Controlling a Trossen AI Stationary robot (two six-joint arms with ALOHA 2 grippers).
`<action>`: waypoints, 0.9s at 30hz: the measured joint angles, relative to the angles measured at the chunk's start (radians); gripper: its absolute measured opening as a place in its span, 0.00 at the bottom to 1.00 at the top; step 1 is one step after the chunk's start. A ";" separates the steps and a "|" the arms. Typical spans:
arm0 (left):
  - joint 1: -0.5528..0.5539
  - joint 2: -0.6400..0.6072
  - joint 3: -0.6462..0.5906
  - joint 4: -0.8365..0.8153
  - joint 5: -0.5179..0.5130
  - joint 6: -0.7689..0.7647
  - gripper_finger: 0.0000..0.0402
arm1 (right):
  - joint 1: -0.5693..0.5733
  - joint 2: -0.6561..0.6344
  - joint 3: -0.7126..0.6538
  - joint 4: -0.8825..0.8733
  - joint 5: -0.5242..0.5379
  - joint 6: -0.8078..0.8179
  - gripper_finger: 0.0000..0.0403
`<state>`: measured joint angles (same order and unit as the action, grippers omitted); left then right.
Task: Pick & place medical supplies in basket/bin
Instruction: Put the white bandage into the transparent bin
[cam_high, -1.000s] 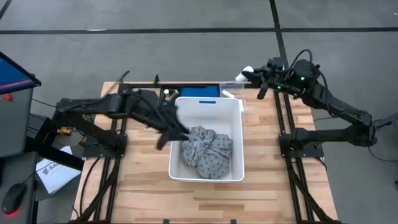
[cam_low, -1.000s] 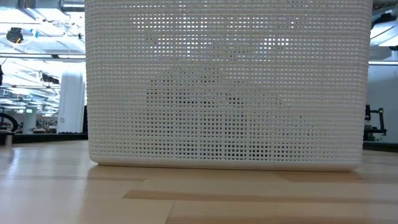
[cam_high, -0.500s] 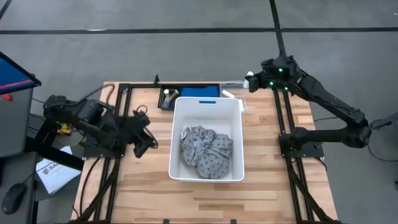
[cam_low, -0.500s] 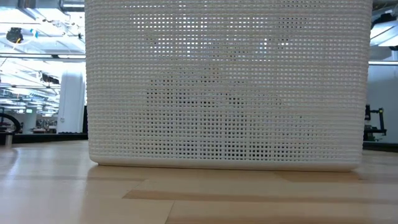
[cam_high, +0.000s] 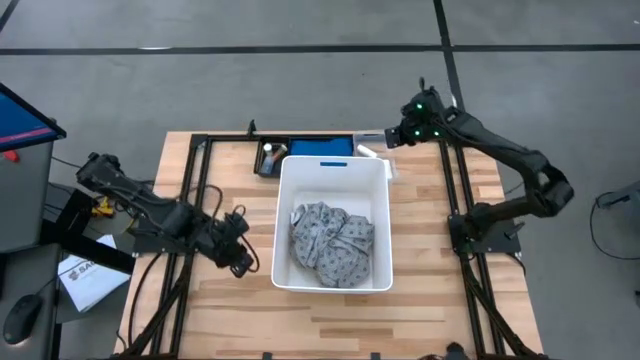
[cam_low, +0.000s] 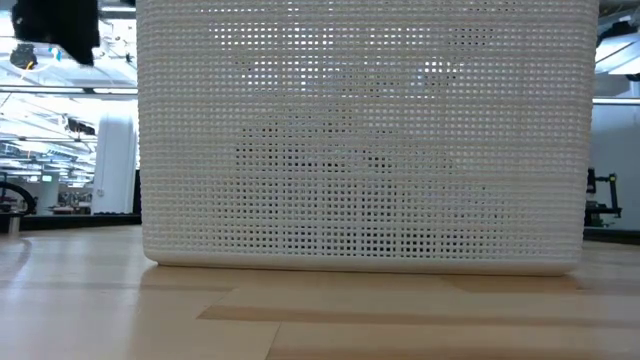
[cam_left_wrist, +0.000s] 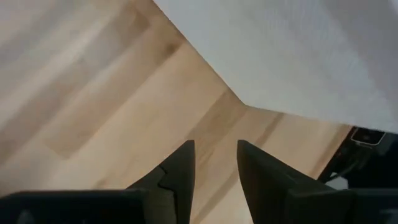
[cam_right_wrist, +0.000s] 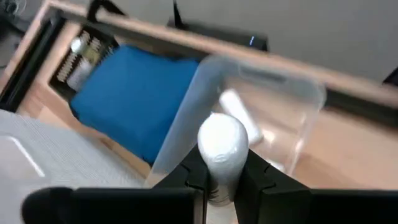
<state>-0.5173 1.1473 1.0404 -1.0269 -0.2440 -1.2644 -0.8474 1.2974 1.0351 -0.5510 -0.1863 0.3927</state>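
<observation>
Right pincer: the right pincer (cam_right_wrist: 222, 177) is clamped on a white roll (cam_right_wrist: 221, 146), the roll standing up between its two dark fingers; seen from above, this pincer (cam_high: 398, 136) hangs over the far edge of the worktop, toward the far right corner.
Around the right pincer: a clear plastic container (cam_right_wrist: 261, 118) lies just beyond it with a second white roll (cam_right_wrist: 237, 111) inside; a blue pad (cam_right_wrist: 134, 102) sits beside that, along the far edge.
Bin from the right pincer: the white bin (cam_high: 382, 190) stands near the middle of the worktop (cam_high: 430, 240), its far short end with the blue label (cam_high: 333, 163) close to the pincer; the clear container lies between them.
Left pincer: the left pincer (cam_left_wrist: 213, 168) has its fingers apart with nothing between them; from above it (cam_high: 236, 255) is well above the bare planks between the left edge and the bin.
Bin from the left pincer: the bin's long left wall (cam_left_wrist: 298, 56) is just beside it, not touching.
Fabric: the grey speckled fabric (cam_high: 331, 242) lies crumpled inside the bin, toward its near end.
Level view: the bin's perforated wall (cam_low: 360, 140) fills the picture and hides what is inside.
</observation>
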 joint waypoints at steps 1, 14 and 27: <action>-0.010 0.000 -0.030 0.041 0.000 -0.018 0.27 | -0.010 0.026 -0.006 0.009 -0.030 0.000 0.08; -0.043 0.000 -0.184 0.304 0.003 -0.110 0.27 | -0.059 0.233 -0.051 0.114 -0.052 -0.101 0.08; -0.043 0.000 -0.185 0.358 -0.011 -0.107 0.28 | -0.058 0.292 -0.050 0.156 -0.109 -0.116 0.37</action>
<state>-0.5606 1.1473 0.8555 -0.6694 -0.2550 -1.3712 -0.9053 1.5898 0.9852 -0.3950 -0.2955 0.2768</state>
